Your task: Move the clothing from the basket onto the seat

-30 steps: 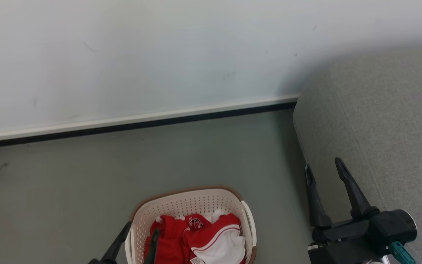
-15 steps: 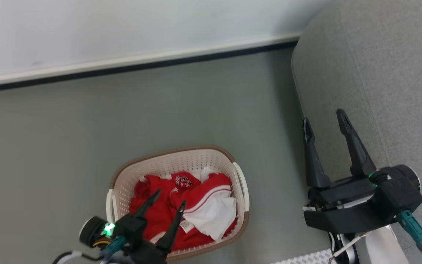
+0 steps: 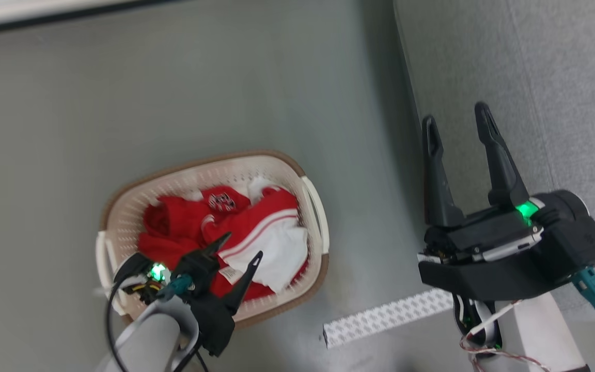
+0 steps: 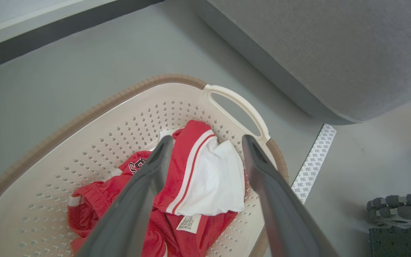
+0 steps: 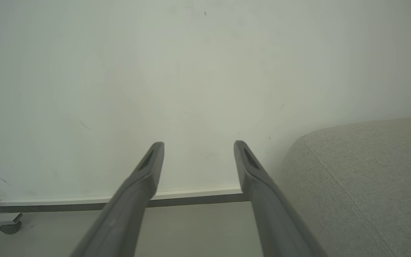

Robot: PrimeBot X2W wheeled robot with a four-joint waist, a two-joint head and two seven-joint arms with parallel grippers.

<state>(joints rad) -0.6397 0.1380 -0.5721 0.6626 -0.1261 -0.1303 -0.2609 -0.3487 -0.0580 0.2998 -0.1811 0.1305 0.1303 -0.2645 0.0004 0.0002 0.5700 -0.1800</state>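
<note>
The cream basket (image 3: 122, 206) with its brown rim stands on the floor, left of the grey seat (image 3: 535, 77). Red and white clothing (image 3: 256, 227) lies bunched inside, a letter logo (image 3: 222, 200) facing up. My left gripper (image 3: 240, 247) hovers open above the basket's near side, nothing between its fingers. In the left wrist view the clothing (image 4: 205, 175) and basket (image 4: 84, 117) lie below the open left gripper (image 4: 205, 142). My right gripper (image 3: 457, 121) stands open beside the seat's edge. In the right wrist view the open right gripper (image 5: 198, 146) faces the wall, the seat (image 5: 369, 171) at right.
A white patterned strip (image 3: 385, 318) lies on the grey floor between basket and seat. The wall's baseboard (image 3: 44, 15) runs along the top left. A small castor (image 5: 11, 226) shows at the wall's foot, and dark gear (image 4: 398, 225) sits on the floor at the lower right.
The head camera has tilted down, so wall and baseboard slid up almost out of the picture. My left gripper has come further over the basket, still open. The right gripper stays open.
</note>
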